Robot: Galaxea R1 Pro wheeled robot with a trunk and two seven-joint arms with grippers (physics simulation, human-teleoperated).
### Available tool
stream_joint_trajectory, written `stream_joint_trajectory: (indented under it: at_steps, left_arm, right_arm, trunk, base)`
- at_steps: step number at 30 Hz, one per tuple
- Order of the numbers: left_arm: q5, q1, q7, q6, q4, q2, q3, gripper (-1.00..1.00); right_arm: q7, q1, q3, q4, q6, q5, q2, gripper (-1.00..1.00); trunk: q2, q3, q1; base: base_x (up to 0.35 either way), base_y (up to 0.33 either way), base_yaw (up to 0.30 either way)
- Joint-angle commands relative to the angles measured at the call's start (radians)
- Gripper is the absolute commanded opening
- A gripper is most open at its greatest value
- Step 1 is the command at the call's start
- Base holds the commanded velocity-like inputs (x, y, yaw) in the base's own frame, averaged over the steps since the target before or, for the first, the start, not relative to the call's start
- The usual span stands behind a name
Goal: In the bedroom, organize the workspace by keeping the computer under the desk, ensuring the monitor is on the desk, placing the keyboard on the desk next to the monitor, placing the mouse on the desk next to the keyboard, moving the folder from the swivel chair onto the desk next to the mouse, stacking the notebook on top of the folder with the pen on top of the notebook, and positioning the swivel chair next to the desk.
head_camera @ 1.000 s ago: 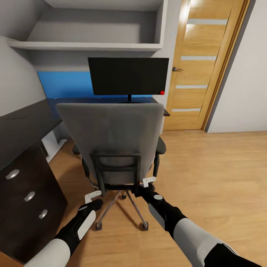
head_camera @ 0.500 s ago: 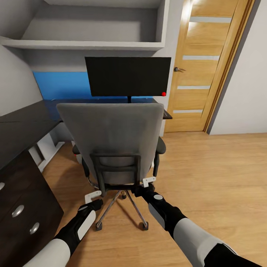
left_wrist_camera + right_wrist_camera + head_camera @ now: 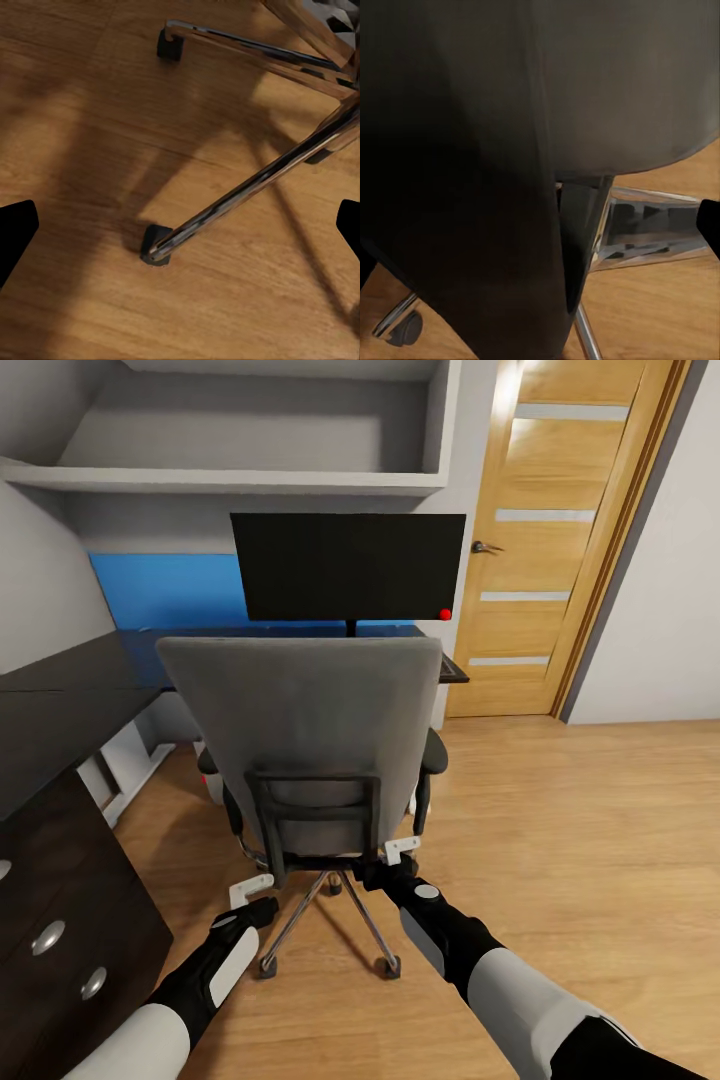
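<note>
Wood floor (image 3: 560, 840) below. Both my arms reach low behind swivel chair (image 3: 305, 730); left gripper (image 3: 252, 893) wide open, right gripper (image 3: 395, 856) grip unclear.

Wooden door (image 3: 540, 540), grey shelf (image 3: 230, 480)

— From where does the head view look?
— From above and behind the swivel chair (image 3: 305, 730), facing the desk (image 3: 60, 690) and monitor (image 3: 348, 565).
— And the wrists?
— Low and close. The left faces down at the floor (image 3: 82, 112) and the chair's chrome base; the right sits right against its back frame. All three share the chair.
</note>
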Motion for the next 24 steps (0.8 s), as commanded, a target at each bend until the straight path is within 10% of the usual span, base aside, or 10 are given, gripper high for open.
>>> stream_joint_trajectory:
  at_steps: [1,24]
  left_arm:
    - [0.007,-0.001,0.008,0.003,-0.002,0.001,-0.005,1.00]
    - [0.005,-0.001,0.007,0.001,-0.002,0.001,-0.005,1.00]
  right_arm:
    - [-0.002,-0.001,0.006,0.000,-0.002,-0.010,0.000,1.00]
    - [-0.002,-0.001,0.005,0.000,-0.001,-0.010,-0.001,1.00]
  trunk:
    - [0.000,-0.001,0.000]
    - [0.000,-0.001,0.000]
  base:
    - [0.105,0.001,0.000]
    - [0.244,0.000,0.000]
